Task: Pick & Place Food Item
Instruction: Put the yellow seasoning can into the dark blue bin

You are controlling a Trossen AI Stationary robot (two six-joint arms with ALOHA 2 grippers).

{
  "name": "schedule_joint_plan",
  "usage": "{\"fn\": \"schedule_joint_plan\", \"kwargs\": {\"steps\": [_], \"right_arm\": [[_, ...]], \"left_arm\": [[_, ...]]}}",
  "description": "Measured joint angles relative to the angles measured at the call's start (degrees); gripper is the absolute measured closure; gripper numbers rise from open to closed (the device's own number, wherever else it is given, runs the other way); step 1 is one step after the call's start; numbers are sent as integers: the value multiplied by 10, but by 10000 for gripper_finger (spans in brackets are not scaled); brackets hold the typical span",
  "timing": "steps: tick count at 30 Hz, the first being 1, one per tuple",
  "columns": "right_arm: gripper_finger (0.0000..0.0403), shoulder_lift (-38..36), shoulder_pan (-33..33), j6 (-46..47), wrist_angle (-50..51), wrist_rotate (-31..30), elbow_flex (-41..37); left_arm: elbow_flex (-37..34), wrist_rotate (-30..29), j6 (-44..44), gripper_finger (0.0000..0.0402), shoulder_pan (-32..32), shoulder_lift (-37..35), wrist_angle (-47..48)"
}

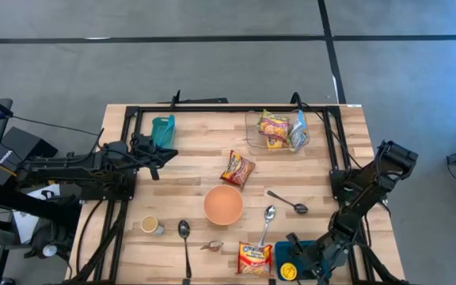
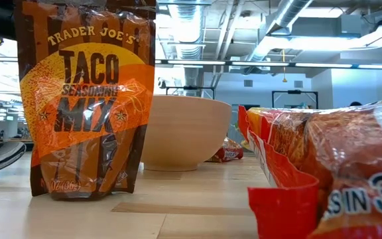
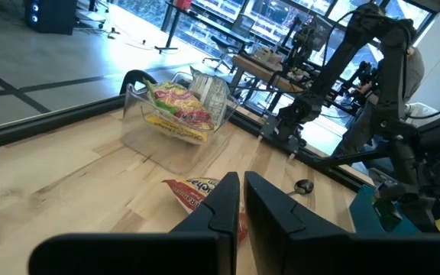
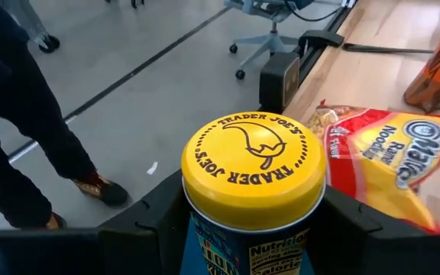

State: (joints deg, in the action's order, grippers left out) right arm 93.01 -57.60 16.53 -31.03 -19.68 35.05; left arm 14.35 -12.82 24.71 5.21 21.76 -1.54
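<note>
A blue can with a yellow lid (image 4: 253, 156) is at the table's near edge (image 1: 289, 271), with my right gripper (image 4: 250, 225) shut on it. Beside the can lies a red-and-yellow noodle packet (image 1: 254, 259). My left gripper (image 3: 241, 182) hangs shut above the table's left part (image 1: 153, 161), touching nothing. A second snack packet (image 1: 237, 168) lies flat at the table's middle. An orange taco seasoning packet (image 2: 85, 99) stands upright on its lower edge near the front. My right gripper pinches the can's blue body just under the lid (image 4: 205, 248) between its two fingers, one on each side. The fingers (image 4: 350, 221) slant down toward the table's near edge from the far right. The can is upright with its lid up; its bottom is hidden.
A tan bowl (image 1: 223, 204) stands mid-table. Near it lie spoons (image 1: 184, 231) (image 1: 288, 204) and a small cup (image 1: 150, 225). A clear tub (image 1: 253, 136) with packets is at the back, and a teal thing (image 1: 163, 129) at the back left. A person's legs (image 4: 29, 114) stand beyond the near edge.
</note>
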Motion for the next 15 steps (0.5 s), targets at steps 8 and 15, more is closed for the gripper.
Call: {"fn": "schedule_joint_plan", "kwargs": {"steps": [8, 15], "right_arm": [[209, 39, 2, 0, -46, -1, -1], [201, 37, 3, 0, -43, 0, 0]], "left_arm": [[0, 0, 0, 385, 0, 0, 0], [0, 0, 0, 385, 0, 0, 0]]}}
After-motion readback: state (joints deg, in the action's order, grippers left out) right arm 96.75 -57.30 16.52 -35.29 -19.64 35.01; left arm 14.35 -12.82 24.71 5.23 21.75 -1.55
